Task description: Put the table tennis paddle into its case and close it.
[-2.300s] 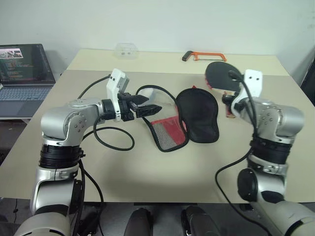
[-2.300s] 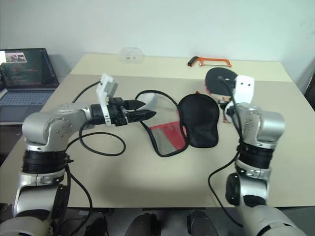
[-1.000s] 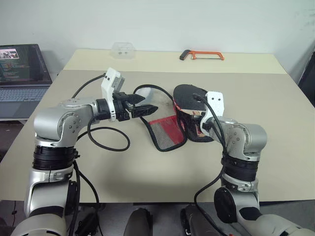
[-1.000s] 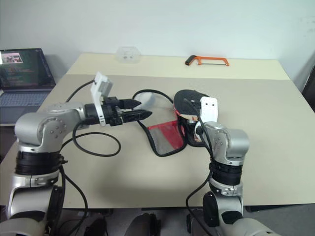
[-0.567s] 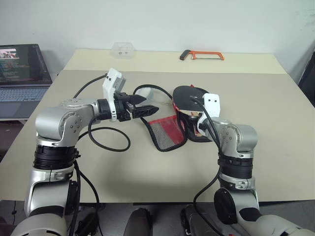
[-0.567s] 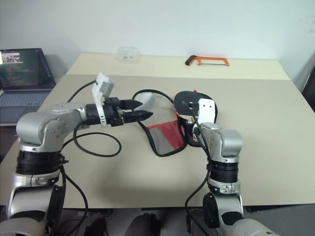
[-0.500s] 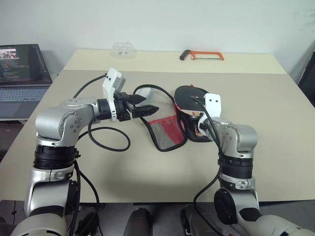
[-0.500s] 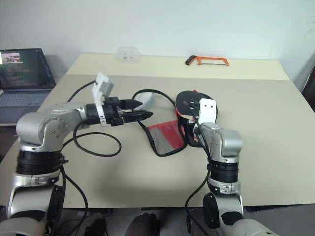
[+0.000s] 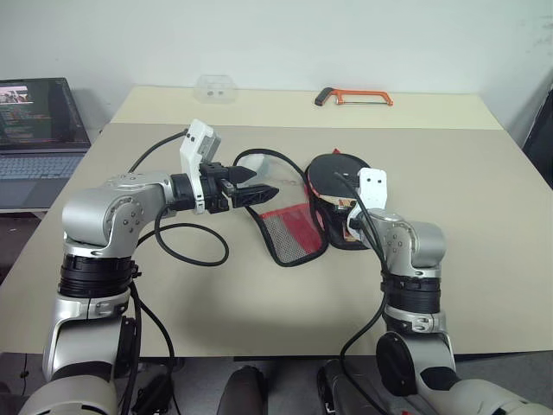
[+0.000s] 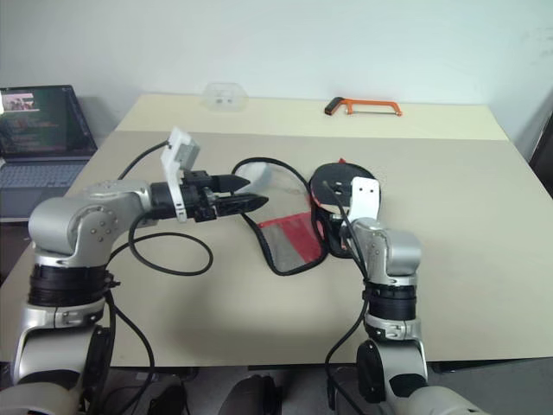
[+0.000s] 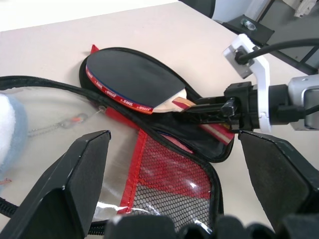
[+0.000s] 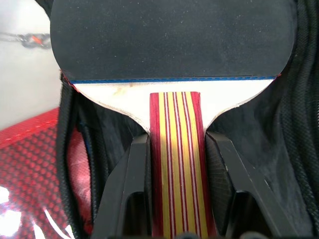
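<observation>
The right gripper (image 12: 174,164) squeezes the paddle (image 11: 132,79) handle over the open case (image 11: 199,144) mid-frame, the left gripper (image 9: 257,188) is spread wide, and the paddle could catch the zipper edge.

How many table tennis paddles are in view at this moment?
1. The table tennis paddle lies over the open case, its handle clamped by the right gripper. The case's lower half is partly covered, but no second paddle shows.
</observation>
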`<action>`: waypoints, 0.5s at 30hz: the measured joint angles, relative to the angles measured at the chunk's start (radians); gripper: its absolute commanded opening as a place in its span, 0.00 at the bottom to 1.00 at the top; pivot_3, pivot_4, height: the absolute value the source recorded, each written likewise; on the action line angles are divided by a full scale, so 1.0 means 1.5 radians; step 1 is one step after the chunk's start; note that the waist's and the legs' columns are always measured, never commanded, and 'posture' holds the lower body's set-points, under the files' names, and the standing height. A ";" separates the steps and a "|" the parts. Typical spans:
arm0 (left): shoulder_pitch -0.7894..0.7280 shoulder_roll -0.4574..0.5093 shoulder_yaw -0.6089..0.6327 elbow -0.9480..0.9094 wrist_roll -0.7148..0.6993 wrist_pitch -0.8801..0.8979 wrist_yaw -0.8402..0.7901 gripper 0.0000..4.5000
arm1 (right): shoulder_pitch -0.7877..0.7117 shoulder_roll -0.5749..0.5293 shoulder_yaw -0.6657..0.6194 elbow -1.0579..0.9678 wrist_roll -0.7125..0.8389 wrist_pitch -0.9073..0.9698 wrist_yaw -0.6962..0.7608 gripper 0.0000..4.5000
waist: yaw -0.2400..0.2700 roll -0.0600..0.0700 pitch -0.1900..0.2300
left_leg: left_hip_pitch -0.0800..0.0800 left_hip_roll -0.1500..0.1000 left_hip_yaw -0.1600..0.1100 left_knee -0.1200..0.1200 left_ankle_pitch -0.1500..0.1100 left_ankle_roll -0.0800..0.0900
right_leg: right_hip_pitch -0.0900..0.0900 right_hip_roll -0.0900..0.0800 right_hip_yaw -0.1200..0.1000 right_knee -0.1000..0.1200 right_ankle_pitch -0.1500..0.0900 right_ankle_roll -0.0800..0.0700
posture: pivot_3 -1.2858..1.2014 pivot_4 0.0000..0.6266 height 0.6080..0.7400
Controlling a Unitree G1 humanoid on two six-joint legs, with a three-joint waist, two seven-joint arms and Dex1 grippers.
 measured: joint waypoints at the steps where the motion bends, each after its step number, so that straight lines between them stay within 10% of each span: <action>1: 0.000 0.000 0.000 0.000 0.000 0.000 0.000 1.00 | 0.000 -0.002 0.000 0.011 0.000 -0.010 0.003 0.24 | 0.000 0.000 0.000 | 0.000 0.000 0.000 0.000 0.000 0.000 | 0.000 0.000 0.000 0.000 0.000 0.000 | 0.52 0.24 1.00; 15: 0.000 0.004 0.000 0.000 0.000 0.002 0.000 1.00 | 0.012 -0.027 0.016 0.041 -0.013 -0.051 0.013 0.24 | 0.001 0.000 0.000 | 0.000 0.000 0.000 0.001 0.000 0.000 | 0.000 0.000 0.000 0.002 0.000 0.000 | 0.52 0.24 1.00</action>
